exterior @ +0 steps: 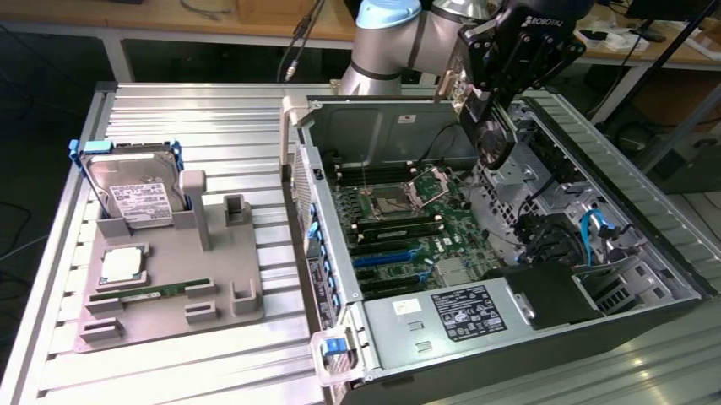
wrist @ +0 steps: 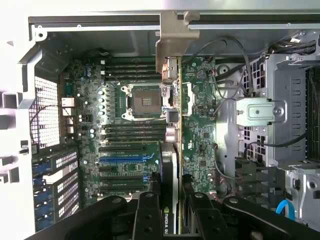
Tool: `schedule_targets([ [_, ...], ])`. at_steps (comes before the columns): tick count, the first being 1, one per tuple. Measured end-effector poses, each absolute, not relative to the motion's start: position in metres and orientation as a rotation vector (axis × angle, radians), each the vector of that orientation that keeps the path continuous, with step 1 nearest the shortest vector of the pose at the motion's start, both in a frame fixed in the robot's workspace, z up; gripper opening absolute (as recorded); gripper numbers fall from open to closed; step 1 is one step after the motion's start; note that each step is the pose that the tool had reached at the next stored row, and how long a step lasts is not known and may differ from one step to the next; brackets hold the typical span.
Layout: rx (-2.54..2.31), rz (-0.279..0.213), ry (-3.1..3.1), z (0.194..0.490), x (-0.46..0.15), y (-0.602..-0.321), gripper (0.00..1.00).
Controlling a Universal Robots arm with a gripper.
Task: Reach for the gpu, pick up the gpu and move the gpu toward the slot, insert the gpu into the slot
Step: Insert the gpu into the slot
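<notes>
My gripper (exterior: 487, 108) is shut on the gpu (exterior: 497, 142), a black card with a round fan. It holds the card upright over the open computer case, above the far part of the motherboard. In the wrist view the gpu (wrist: 169, 165) appears edge-on between the two black fingers (wrist: 146, 215), its silvery bracket end pointing toward the case's back wall. The slot (exterior: 387, 256), a bright-blue strip, lies on the motherboard nearer the front of the case. It is apart from the card, and in the wrist view the slot (wrist: 127, 159) sits beside the card's edge.
The case walls (exterior: 321, 211) ring the motherboard, with a drive cage and cables (exterior: 592, 232) toward the exterior view's right and a power supply (exterior: 451, 308) in front. A grey fixture (exterior: 169, 287) on the exterior view's left holds a hard drive (exterior: 135, 198) and a memory stick (exterior: 147, 293).
</notes>
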State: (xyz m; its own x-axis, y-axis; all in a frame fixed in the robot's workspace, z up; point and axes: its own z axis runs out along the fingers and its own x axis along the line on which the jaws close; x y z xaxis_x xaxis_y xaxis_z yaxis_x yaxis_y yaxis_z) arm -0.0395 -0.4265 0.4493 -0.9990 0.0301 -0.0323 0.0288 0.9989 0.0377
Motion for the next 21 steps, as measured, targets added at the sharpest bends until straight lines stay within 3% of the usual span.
schedule_targets([
  [8, 0.008, 0.059, 3.108, 0.448, -0.0402, -0.4265, 0.27],
  [21, -0.451, 0.066, 3.081, 0.4426, -0.0402, -0.4265, 0.27],
])
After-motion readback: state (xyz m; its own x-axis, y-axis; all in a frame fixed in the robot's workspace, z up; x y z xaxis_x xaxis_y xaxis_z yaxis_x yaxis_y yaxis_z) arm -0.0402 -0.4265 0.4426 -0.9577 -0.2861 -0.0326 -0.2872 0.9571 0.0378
